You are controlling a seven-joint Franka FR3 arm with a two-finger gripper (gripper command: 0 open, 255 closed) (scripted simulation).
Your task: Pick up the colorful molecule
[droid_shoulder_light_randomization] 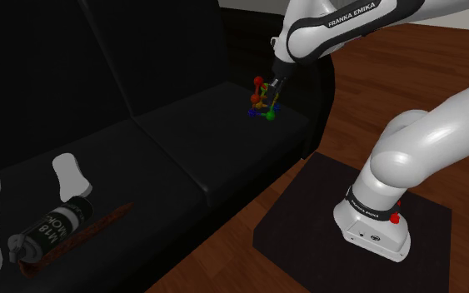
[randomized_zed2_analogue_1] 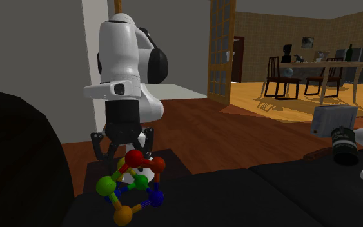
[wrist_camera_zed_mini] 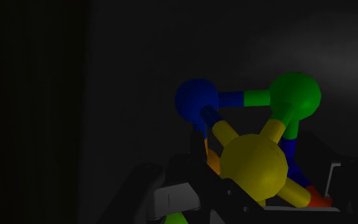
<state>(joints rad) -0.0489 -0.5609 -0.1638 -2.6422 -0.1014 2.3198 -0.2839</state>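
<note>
Now the gripper [randomized_zed2_analogue_1: 126, 155] stands open, straddling the colorful molecule [randomized_zed2_analogue_1: 141, 182] on the far seat of the black sofa [droid_shoulder_light_randomization: 182, 158]; closing on a round ball could squirt it sideways.

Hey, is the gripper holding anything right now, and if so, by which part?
Nothing is held. The gripper hangs open over the colorful molecule, its fingers apart on either side of the top red ball, not clasping it.
</note>
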